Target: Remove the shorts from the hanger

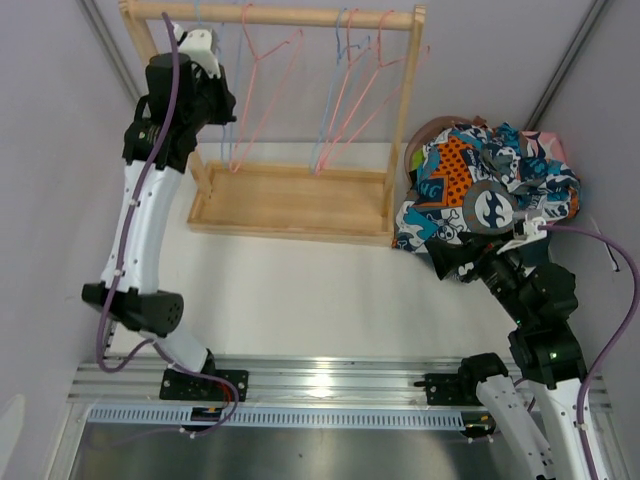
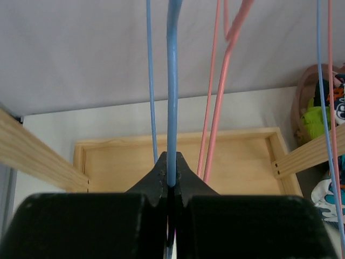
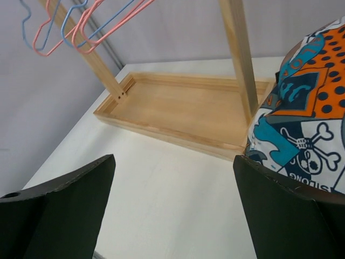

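1. Your left arm rises from its base at the near left edge and folds at the elbow. From there it stretches far forward to the left end of the light wooden clothes rack [image 1: 290, 17].
2. Your left hand [image 2: 171, 162] is up among the hangers, its black fingers [image 2: 156, 183] pressed together on the thin blue wire hanger [image 2: 171, 108]. The wire runs straight up from between the tips.
3. Just right of that wire hang the bare pink wire hangers [image 2: 215, 108]. More blue and pink ones hang further along the rod, and none of them carries cloth.
4. Below the left hand lies the rack's shallow wooden tray base [image 1: 290, 200], resting on the white tabletop [image 1: 320, 290].
5. Your right arm comes up from the near right edge, bent sharply. Its forearm points forward and left towards the heap of clothes.
6. Your right hand [image 3: 173, 162] sits well above the tabletop with its two black fingers [image 3: 64, 205] spread wide apart, holding nothing. Its right finger is in front of the edge of the heap.
7. The blue, orange and white printed fabric shorts [image 1: 480, 170] lie on top of that heap, off the hangers, just right of the rack's right post.
8. The soft lime green shorts [image 2: 315, 121] show inside the round brown basket [image 2: 299, 102] under the heap.
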Robot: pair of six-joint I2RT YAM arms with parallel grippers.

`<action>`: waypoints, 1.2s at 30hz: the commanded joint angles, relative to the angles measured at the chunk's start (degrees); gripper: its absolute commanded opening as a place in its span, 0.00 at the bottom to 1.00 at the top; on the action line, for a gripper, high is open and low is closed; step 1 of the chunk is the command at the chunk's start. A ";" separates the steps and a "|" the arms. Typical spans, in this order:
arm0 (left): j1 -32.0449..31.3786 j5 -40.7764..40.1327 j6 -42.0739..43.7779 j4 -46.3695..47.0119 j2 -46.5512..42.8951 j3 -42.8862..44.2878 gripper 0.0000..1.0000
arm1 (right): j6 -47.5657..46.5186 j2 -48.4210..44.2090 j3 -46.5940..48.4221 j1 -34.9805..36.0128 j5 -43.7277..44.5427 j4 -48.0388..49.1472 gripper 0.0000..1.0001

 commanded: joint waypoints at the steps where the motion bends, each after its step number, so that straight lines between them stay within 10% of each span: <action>1: 0.63 4.25 1.10 1.37 5.67 12.65 0.00 | 0.96 -0.19 -0.09 0.34 -5.52 1.57 1.00; 5: 1.24 3.90 0.05 -1.53 13.50 21.91 0.00 | -0.08 -0.10 1.66 0.43 -5.43 0.34 0.99; 16: 1.42 2.76 -2.33 -0.39 16.68 14.54 0.05 | -1.06 -0.89 3.78 0.51 -4.64 -2.65 0.99; 25: 1.42 1.61 -2.59 -1.80 7.11 7.34 0.74 | 0.17 -2.64 4.13 0.43 -4.73 -4.05 1.00; 31: 1.25 3.54 -3.64 -2.76 -7.54 -2.14 0.99 | 0.44 -2.82 4.21 0.51 -4.29 -5.28 0.99; 36: -0.59 4.69 -5.13 -4.52 -22.93 -14.97 0.99 | 1.58 1.30 6.14 0.43 -2.97 -8.18 0.99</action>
